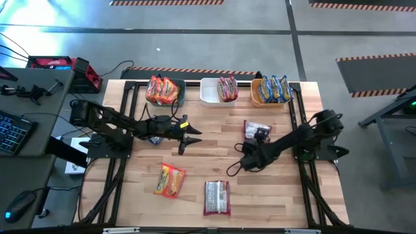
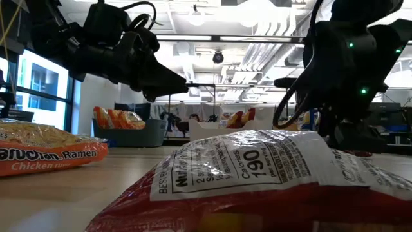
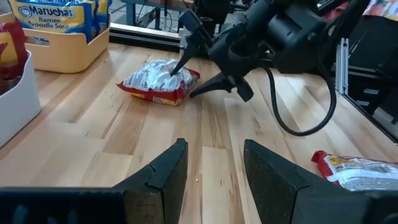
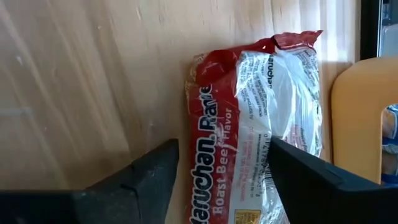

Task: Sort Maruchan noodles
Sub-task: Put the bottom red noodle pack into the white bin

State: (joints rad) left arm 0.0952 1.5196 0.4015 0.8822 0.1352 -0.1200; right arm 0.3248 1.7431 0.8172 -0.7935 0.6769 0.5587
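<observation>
Three Maruchan packets lie flat on the table: a white-maroon one (image 1: 257, 129) near the orange bin, an orange-red one (image 1: 170, 180), and a white-maroon one (image 1: 216, 197) near the front edge. My right gripper (image 1: 259, 136) is open and low over the first packet (image 4: 249, 124), one finger beside it and the other over its top (image 3: 158, 78). My left gripper (image 1: 188, 134) is open above bare wood at mid-table, pointing toward the right arm (image 3: 214, 168). Something blue (image 1: 154, 139) shows under the left arm; I cannot tell what it is. My right gripper comes at the white-maroon packet's end (image 3: 180, 78) slanting down from the table's near right, fingers open and set across the packet. One fingertip (image 3: 185, 59) is at the packet's top surface. I cannot tell whether it touches. The packet lies flat on the table.
Along the far edge stand a dark-blue bin (image 1: 181, 97) of orange-red packets, a white bin (image 1: 208, 94) of white-maroon packets and an orange bin (image 1: 257, 96) of yellow-blue packets. Bare wood lies between the arms. A desk with a keyboard is left of the table.
</observation>
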